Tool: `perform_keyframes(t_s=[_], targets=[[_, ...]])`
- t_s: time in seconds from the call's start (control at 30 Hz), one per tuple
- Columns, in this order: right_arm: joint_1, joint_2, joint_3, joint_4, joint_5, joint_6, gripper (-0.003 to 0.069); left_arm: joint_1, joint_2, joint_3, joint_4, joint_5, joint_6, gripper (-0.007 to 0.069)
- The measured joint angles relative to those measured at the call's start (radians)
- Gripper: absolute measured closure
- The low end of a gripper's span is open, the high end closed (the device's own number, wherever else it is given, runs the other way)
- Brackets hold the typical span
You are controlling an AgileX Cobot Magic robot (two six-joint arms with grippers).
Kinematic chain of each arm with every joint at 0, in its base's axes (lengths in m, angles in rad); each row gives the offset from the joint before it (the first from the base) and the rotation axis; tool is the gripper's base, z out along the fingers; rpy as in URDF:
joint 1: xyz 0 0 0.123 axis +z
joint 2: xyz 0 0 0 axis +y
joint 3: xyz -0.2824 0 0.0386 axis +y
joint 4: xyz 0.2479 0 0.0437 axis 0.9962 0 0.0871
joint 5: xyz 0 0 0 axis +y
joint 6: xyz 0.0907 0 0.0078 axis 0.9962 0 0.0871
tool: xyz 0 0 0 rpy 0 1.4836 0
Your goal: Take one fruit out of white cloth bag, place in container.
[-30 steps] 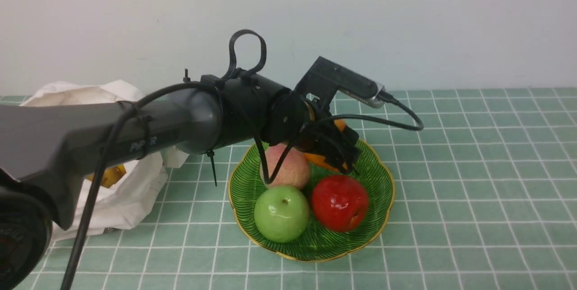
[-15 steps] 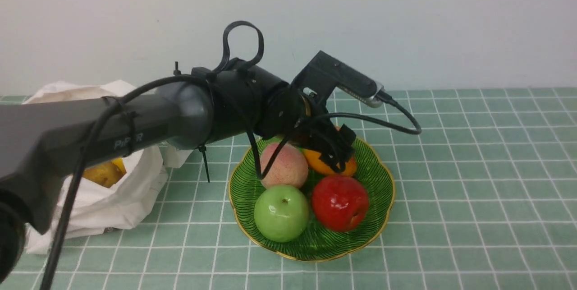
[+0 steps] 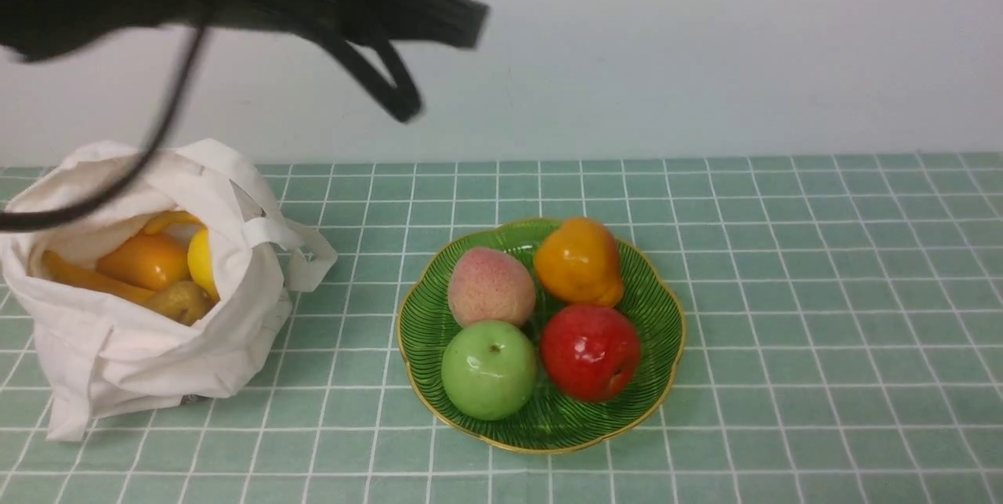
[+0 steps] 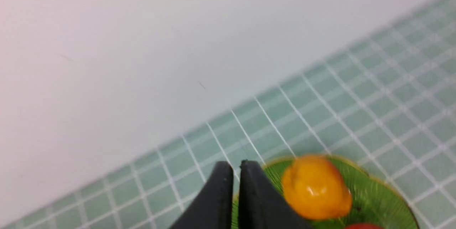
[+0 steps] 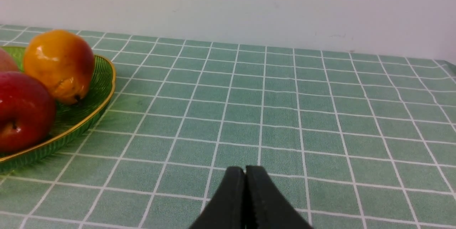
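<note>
Your left pincer (image 4: 237,165) is pressed together, nothing between its tips, up in the air over the bench (image 3: 823,331)! Your right pincer (image 5: 245,170) has its tips together too, pinching nothing. Out beyond them sits the orange-yellow pear (image 3: 578,262), resting in the green dish (image 3: 548,437), far side, touching the red apple (image 3: 591,353). The peach (image 3: 491,287) is to its left, and the green apple (image 3: 490,370) lies nearer you, beside the red one. Further left, well apart from the dish, the white cloth bag (image 3: 149,367) gapes, with an orange fruit (image 3: 147,261), a yellow fruit (image 3: 201,262) and a brownish fruit (image 3: 182,302) showing inside.
</note>
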Motion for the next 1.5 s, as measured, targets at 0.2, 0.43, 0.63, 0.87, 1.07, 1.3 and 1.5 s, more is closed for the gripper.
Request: perform_keyframes(t_s=[0.2, 0.43, 0.63, 0.87, 1.07, 1.3, 1.5], targets=[[0.000, 0.000, 0.000, 0.000, 0.000, 0.000, 0.0674, 0.000, -0.277, 0.130, 0.073, 0.033, -0.118, 0.0632], [0.000, 0.000, 0.000, 0.000, 0.000, 0.000, 0.0674, 0.000, -0.615, 0.420, 0.133, 0.004, -0.237, 0.0632], [0.000, 0.000, 0.000, 0.000, 0.000, 0.000, 0.0674, 0.000, -0.832, 0.579, 0.136, 0.001, -0.246, 0.0632], [0.000, 0.000, 0.000, 0.000, 0.000, 0.000, 0.0674, 0.000, -1.004, 0.638, 0.124, 0.055, -0.264, 0.0632], [0.000, 0.000, 0.000, 0.000, 0.000, 0.000, 0.0674, 0.000, -1.063, 0.649, 0.091, 0.071, -0.263, 0.0632], [0.000, 0.000, 0.000, 0.000, 0.000, 0.000, 0.0674, 0.064, -1.144, 0.816, -0.080, -0.011, -0.043, 0.0632], [0.000, 0.000, 0.000, 0.000, 0.000, 0.000, 0.0674, 0.270, -1.276, 1.054, -0.332, -0.183, 0.257, 0.0632]])
